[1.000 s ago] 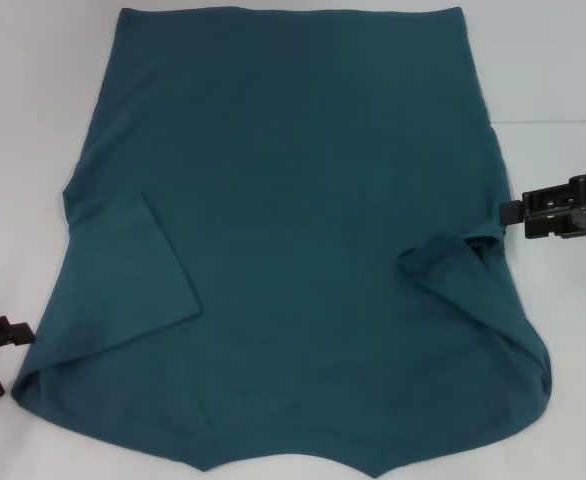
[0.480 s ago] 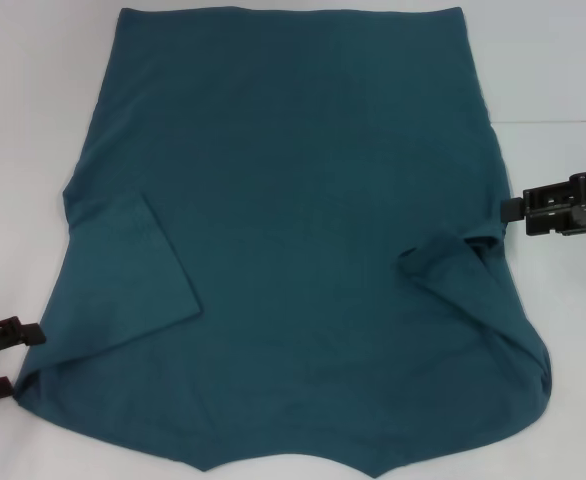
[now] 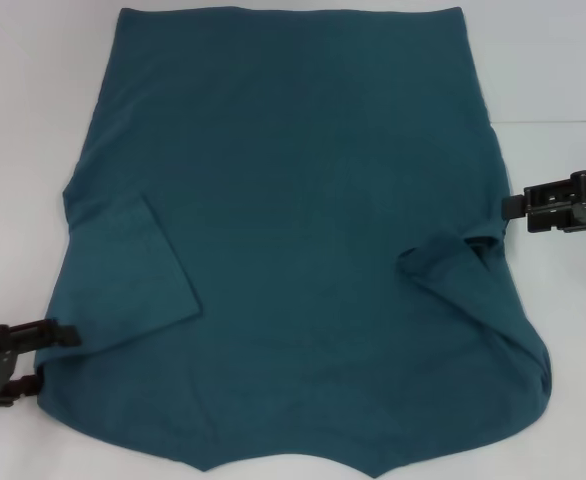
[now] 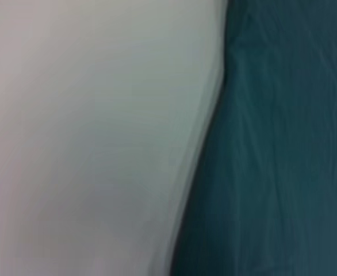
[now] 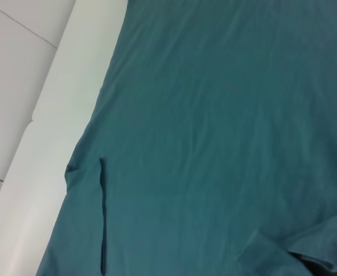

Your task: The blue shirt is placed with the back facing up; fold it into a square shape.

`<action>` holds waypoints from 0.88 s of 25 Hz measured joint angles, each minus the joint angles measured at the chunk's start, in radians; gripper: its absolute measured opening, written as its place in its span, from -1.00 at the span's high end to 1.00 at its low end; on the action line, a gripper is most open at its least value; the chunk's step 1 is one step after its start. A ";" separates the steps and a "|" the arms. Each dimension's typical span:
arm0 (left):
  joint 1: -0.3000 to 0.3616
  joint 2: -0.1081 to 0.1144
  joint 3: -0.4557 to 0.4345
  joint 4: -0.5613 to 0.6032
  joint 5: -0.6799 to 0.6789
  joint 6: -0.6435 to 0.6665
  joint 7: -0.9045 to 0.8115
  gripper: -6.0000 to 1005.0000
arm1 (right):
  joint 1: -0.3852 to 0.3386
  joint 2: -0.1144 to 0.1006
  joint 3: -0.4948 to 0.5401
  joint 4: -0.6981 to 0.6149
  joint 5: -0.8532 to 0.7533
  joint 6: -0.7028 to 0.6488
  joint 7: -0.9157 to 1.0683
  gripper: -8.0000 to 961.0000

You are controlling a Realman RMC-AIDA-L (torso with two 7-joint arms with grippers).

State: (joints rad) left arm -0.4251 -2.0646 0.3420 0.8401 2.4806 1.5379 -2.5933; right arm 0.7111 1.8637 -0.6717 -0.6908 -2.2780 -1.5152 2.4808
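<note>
Blue shirt point(image 3: 293, 240) is spread flat on the white table point(image 3: 23, 120), covering most of it, hem at the far side and collar end toward the robot. Both sleeves are already flipped inward onto the body, left one lying neat, right one a bit rumpled.

Left gripper point(image 3: 35, 355) is at the near left corner of the shirt, prongs apart w/ one over the fabric edge and one lower down, so spread and not clamped on anything yet afaict. Right gripper point(image 3: 513, 210) sits just beside the right edge, about mid-length; can't tell if it's spread or closed from this angle.

Handling-wise: soft matte knit, light, floppy, zero stiffness, so it'll drape and drag, prob wrinkles if pulled one-sided. I'd pinch at the near shoulder corners/edges, both sides together, and fold toward the hem.

No print, brand, tag or readable text anywhere. Wrist cams just show fabric and table.
</note>
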 joint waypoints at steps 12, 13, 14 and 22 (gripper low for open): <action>-0.043 0.006 0.009 -0.033 0.003 0.008 -0.010 -0.88 | -0.010 0.000 0.012 0.001 0.000 0.002 -0.008 -0.20; -0.043 0.006 0.013 -0.033 0.004 0.009 -0.010 -0.88 | -0.010 0.000 0.014 0.001 0.000 0.001 -0.010 -0.20; -0.043 0.007 0.016 -0.034 0.004 0.009 -0.009 -0.87 | -0.010 0.000 0.017 0.001 0.000 -0.001 -0.014 -0.19; -0.044 0.008 0.026 -0.033 0.005 0.007 0.000 -0.57 | -0.012 0.000 0.025 0.001 0.000 -0.010 -0.027 -0.18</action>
State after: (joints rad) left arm -0.4694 -2.0571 0.3684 0.8070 2.4851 1.5448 -2.5931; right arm 0.6993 1.8638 -0.6472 -0.6902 -2.2780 -1.5250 2.4542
